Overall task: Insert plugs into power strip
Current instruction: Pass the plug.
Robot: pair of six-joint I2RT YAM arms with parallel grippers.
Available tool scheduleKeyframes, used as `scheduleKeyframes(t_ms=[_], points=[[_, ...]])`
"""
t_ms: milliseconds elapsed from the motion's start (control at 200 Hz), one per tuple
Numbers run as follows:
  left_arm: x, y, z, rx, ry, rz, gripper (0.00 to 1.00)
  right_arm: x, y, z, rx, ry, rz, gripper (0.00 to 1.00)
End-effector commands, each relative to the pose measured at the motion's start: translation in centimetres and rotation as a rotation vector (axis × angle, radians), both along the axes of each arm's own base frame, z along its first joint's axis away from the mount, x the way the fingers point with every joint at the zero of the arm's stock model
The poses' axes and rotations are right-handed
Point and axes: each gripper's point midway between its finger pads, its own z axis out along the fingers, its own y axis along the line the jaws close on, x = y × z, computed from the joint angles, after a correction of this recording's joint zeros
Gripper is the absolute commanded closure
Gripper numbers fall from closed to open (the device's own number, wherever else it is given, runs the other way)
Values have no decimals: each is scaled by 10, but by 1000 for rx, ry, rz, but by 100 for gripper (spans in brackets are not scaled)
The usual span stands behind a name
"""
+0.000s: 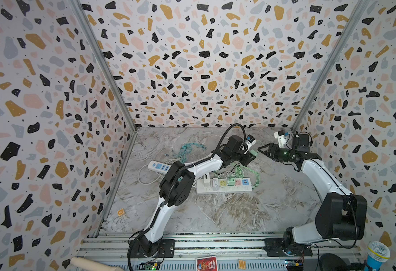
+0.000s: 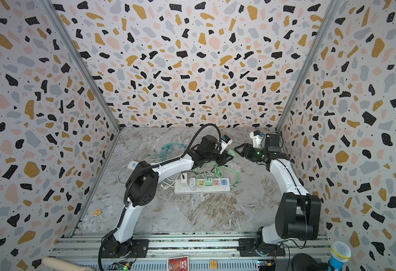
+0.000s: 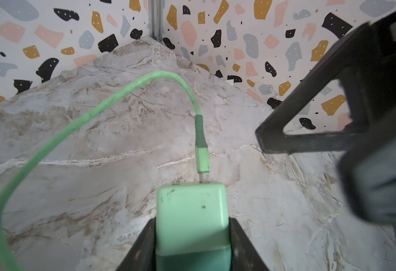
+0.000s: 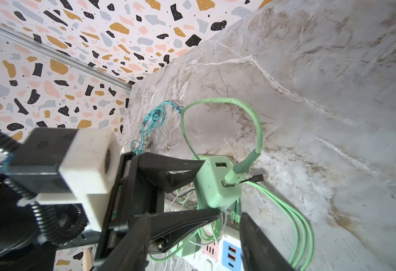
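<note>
**Off the ball: walls, marble and oddments**

Marble top spreads out under the left claw and the right claw, the two nearly tip to tip. Terrazzo walls rise behind both claws and off to either side. Well nearer than the left claw, over by the left wall, there's a small orange tile lying flat on the marble. Nearer again, metal rails run across the front. Beyond those, in both top views: a beige roll far to the left claw's left, a red card, and a W tile. Far nearer than the right claw and off to its right is a blue mic with a pale mesh head, and just beside it a black disc, half out of view.
</note>
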Motion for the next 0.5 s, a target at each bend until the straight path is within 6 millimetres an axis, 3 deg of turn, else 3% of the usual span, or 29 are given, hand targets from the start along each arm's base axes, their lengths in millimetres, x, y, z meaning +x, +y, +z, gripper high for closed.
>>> scheduleKeyframes(t_ms=[0, 185, 491], points=[[-6, -5, 47, -89, -101, -42, 80, -6, 4, -7, 24, 27, 24, 40], [-14, -6, 51, -98, -113, -64, 81, -8, 13, -14, 63, 41, 55, 43], [-26, -7, 54, -99, -125, -95, 81, -9, 24, -5, 134, 21, 99, 44]])
